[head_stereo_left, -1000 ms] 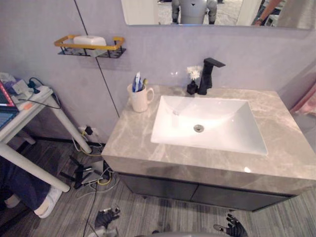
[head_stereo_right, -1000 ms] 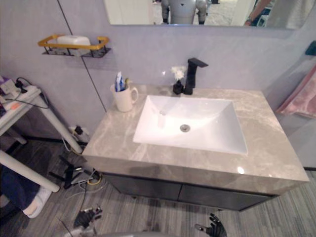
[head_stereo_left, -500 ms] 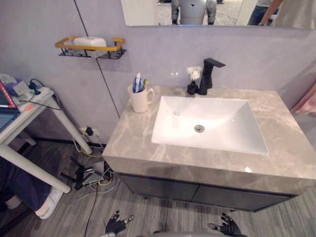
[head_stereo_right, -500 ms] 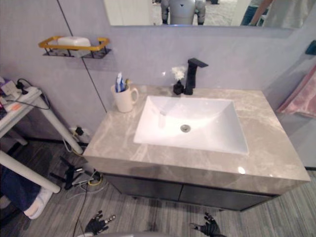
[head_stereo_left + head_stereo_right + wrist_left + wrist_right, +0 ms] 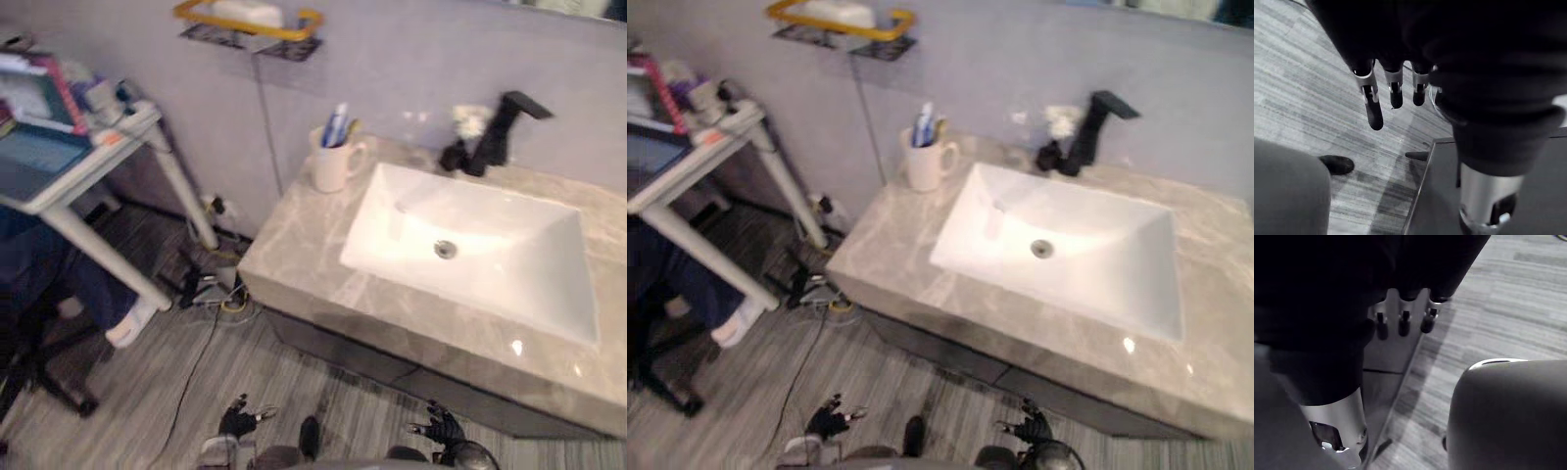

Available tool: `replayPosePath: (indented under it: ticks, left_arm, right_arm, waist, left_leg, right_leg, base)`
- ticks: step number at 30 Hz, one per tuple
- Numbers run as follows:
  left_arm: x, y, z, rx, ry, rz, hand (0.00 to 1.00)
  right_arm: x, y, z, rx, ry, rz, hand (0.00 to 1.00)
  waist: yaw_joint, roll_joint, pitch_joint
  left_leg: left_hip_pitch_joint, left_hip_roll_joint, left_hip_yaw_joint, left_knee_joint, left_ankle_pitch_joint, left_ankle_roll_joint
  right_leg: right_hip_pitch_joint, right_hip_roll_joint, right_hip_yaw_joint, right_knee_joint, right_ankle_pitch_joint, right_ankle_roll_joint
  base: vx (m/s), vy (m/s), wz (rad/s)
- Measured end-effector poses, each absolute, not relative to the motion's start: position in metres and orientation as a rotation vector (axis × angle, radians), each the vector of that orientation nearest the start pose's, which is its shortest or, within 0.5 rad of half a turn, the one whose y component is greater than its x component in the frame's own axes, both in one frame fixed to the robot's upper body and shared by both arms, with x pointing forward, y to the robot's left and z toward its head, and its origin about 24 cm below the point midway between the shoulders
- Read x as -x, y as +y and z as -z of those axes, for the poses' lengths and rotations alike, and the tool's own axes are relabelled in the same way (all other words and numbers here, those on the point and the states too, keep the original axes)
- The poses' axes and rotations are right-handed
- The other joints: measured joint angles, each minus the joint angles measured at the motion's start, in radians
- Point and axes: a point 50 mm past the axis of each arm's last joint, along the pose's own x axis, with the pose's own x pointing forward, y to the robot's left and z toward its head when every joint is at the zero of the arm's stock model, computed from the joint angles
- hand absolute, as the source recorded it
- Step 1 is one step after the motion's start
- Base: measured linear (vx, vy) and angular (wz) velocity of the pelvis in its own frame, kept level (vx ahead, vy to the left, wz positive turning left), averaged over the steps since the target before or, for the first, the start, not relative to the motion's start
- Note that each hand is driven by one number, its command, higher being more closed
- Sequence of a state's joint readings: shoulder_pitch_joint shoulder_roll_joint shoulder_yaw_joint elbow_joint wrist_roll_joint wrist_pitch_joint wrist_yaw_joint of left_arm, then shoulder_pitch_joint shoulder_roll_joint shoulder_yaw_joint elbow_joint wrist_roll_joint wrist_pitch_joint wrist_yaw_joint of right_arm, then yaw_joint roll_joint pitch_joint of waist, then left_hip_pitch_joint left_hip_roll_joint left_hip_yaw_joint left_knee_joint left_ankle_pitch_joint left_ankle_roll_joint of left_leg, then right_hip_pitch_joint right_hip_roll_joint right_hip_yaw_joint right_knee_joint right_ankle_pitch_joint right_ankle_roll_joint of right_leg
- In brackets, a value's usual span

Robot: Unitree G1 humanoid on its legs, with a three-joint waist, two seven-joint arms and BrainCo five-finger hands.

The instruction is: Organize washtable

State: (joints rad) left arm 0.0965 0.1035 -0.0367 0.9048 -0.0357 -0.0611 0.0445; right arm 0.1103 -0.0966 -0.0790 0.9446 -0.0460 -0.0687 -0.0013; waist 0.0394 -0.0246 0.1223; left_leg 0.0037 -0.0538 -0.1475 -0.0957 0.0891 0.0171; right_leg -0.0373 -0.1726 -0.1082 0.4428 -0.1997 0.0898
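Both arms hang low in front of the washtable (image 5: 294, 257). The left hand (image 5: 237, 422) has its fingers (image 5: 1374, 105) straight and spread over the floor (image 5: 137, 392), holding nothing. The right hand (image 5: 443, 427) is spread wide too and empty, close to the cabinet front. The counter's long side runs along the wall, with the white basin (image 5: 509, 269) sunk in lengthwise. At the back left corner stands a cream mug (image 5: 331, 168), handle turned toward the basin, with a toothbrush and tube (image 5: 336, 124) upright in it. Behind the basin is the black faucet (image 5: 500, 132), its spout pointing right, and a small flower vase (image 5: 458, 147) touching its left side. On the wall there's a yellow shelf (image 5: 294, 22) with soap (image 5: 245, 12).
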Motion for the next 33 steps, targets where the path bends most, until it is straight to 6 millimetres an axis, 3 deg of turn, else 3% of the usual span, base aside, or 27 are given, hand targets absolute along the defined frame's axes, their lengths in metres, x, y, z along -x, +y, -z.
replayPosePath:
  ticks: [1, 2, 5, 8, 10, 11, 13, 15, 16, 17, 19, 22, 23, 24, 27, 29, 33]
  left_arm:
    - [-0.127, 0.186, 0.144, -0.1, 0.927, -0.08, 0.0]
    - [-0.131, 0.186, 0.143, -0.105, 0.919, -0.077, 0.0]
    - [-0.144, 0.183, 0.139, -0.11, 0.884, -0.065, 0.0]
    - [-0.156, 0.175, 0.136, -0.116, 0.857, -0.042, 0.0]
    - [-0.161, 0.156, 0.136, -0.13, 0.852, 0.026, 0.0]
    - [-0.16, 0.149, 0.136, -0.15, 0.85, 0.061, 0.0]
    - [-0.161, 0.144, 0.136, -0.163, 0.848, 0.083, 0.0]
    - [-0.164, 0.14, 0.135, -0.163, 0.836, 0.095, 0.0]
    - [-0.166, 0.138, 0.134, -0.179, 0.829, 0.111, 0.0]
    - [-0.166, 0.135, 0.134, -0.198, 0.825, 0.133, 0.0]
    - [-0.163, 0.135, 0.135, -0.203, 0.833, 0.136, 0.0]
    - [-0.161, 0.143, 0.136, -0.242, 0.835, 0.14, 0.0]
    - [-0.157, 0.148, 0.137, -0.258, 0.847, 0.137, 0.0]
    - [-0.155, 0.15, 0.138, -0.263, 0.852, 0.136, 0.0]
    - [-0.147, 0.151, 0.141, -0.272, 0.872, 0.14, 0.0]
    - [-0.144, 0.152, 0.142, -0.273, 0.881, 0.138, 0.0]
    - [-0.139, 0.159, 0.144, -0.28, 0.901, 0.121, 0.0]
  right_arm:
    - [-0.112, -0.196, 0.15, 0.074, 0.972, 0.116, 0.0]
    - [-0.118, -0.191, 0.149, 0.065, 0.958, 0.108, 0.0]
    - [-0.123, -0.181, 0.15, 0.053, 0.961, 0.075, 0.0]
    - [-0.14, -0.177, 0.145, 0.055, 0.918, 0.066, 0.0]
    - [-0.141, -0.182, 0.144, 0.074, 0.908, 0.086, 0.0]
    - [-0.138, -0.184, 0.144, 0.08, 0.913, 0.093, 0.0]
    - [-0.135, -0.185, 0.145, 0.08, 0.918, 0.094, 0.0]
    - [-0.134, -0.19, 0.145, 0.089, 0.92, 0.104, 0.0]
    - [-0.133, -0.193, 0.145, 0.096, 0.919, 0.111, 0.0]
    - [-0.128, -0.196, 0.146, 0.098, 0.93, 0.117, 0.0]
    - [-0.122, -0.195, 0.147, 0.086, 0.942, 0.125, 0.0]
    - [-0.124, -0.187, 0.148, 0.06, 0.935, 0.115, 0.0]
    - [-0.125, -0.182, 0.147, 0.048, 0.925, 0.11, 0.0]
    - [-0.125, -0.181, 0.147, 0.045, 0.924, 0.109, 0.0]
    - [-0.114, -0.183, 0.15, 0.041, 0.952, 0.118, 0.0]
    - [-0.114, -0.184, 0.15, 0.042, 0.952, 0.119, 0.0]
    - [-0.111, -0.18, 0.153, 0.041, 0.975, 0.106, 0.0]
  waist:
    - [0.009, -0.008, -0.005]
    - [0.022, -0.029, -0.017]
    - [0.039, -0.04, -0.008]
    - [0.052, -0.006, 0.031]
    - [0.052, 0.035, 0.061]
    - [0.046, 0.042, 0.063]
    - [0.025, 0.027, 0.069]
    - [0.026, -0.005, 0.066]
    - [0.022, -0.021, 0.067]
    - [0.018, -0.025, 0.069]
    - [-0.002, -0.008, 0.065]
    - [0.007, -0.019, 0.064]
    - [0.004, -0.021, 0.06]
    - [0.003, -0.025, 0.053]
    - [0.001, 0.004, 0.026]
    - [0.001, 0.009, 0.021]
    - [0.005, -0.009, 0.007]
  left_leg:
    - [-0.012, 0.001, -0.04, 0.001, 0.01, -0.01]
    - [-0.029, 0.003, -0.062, 0.001, 0.019, -0.024]
    - [-0.101, 0.002, -0.111, 0.08, 0.006, -0.061]
    - [-0.169, 0.024, -0.122, 0.183, -0.016, -0.093]
    - [-0.189, 0.087, -0.058, 0.202, -0.037, -0.111]
    - [-0.19, 0.124, 0.014, 0.195, -0.04, -0.114]
    - [-0.177, 0.14, 0.085, 0.167, -0.036, -0.117]
    - [-0.186, 0.125, 0.179, 0.214, -0.038, -0.114]
    - [-0.205, 0.11, 0.24, 0.33, -0.054, -0.091]
    - [-0.204, 0.114, 0.303, 0.423, -0.088, -0.043]
    - [-0.182, 0.132, 0.377, 0.442, -0.149, -0.025]
    - [-0.139, 0.095, 0.39, 0.331, -0.152, -0.014]
    - [-0.11, 0.069, 0.388, 0.254, -0.12, 0.007]
    - [-0.094, 0.058, 0.388, 0.215, -0.107, 0.005]
    - [-0.039, 0.015, 0.384, 0.037, -0.031, 0.006]
    - [-0.031, 0.011, 0.388, 0.002, -0.023, -0.004]
    - [-0.036, 0.0, 0.393, -0.005, -0.019, -0.008]
  right_leg:
    - [0.001, -0.001, 0.006, 0.011, -0.015, -0.015]
    - [0.0, -0.005, 0.028, -0.004, -0.024, 0.001]
    - [0.071, 0.005, -0.011, -0.154, -0.054, 0.05]
    - [0.098, 0.052, -0.053, -0.214, -0.069, 0.036]
    - [0.126, 0.105, -0.107, -0.219, -0.059, 0.009]
    - [0.136, 0.121, -0.138, -0.219, -0.059, -0.022]
    - [0.133, 0.104, -0.201, -0.208, -0.068, -0.058]
    - [0.097, 0.056, -0.236, -0.174, -0.073, -0.067]
    - [0.078, 0.019, -0.27, -0.157, -0.073, -0.067]
    - [0.075, -0.006, -0.298, -0.143, -0.072, -0.064]
    - [0.067, -0.015, -0.336, -0.121, -0.072, -0.056]
    - [0.072, -0.015, -0.333, -0.134, -0.075, -0.022]
    - [0.073, -0.022, -0.32, -0.142, -0.08, -0.014]
    - [0.072, -0.021, -0.299, -0.148, -0.08, -0.012]
    - [0.065, -0.014, -0.248, -0.192, -0.048, 0.002]
    - [0.066, -0.008, -0.244, -0.213, -0.039, 0.007]
    - [0.073, -0.002, -0.223, -0.258, -0.012, 0.01]
  base:
    - [0.1, -0.153, 1.05]
    - [0.08, -0.164, 0.89]
    - [-0.02, -0.254, 0.68]
    - [-0.14, -0.209, 0.29]
    - [-0.26, -0.205, 0.62]
    - [-0.27, -0.197, 0.84]
    - [-0.21, -0.12, 0.81]
    - [-0.15, -0.022, 0.66]
    - [-0.12, 0.024, 0.93]
    - [-0.1, 0.045, 1.01]
    - [-0.06, 0.127, 1.08]
    - [-0.11, 0.191, 0.62]
    - [-0.13, 0.133, 0.29]
    - [-0.14, 0.128, 0.24]
    - [-0.1, 0.124, 0.19]
    - [-0.02, 0.072, 0.07]
    - [0.04, 0.043, 0.0]
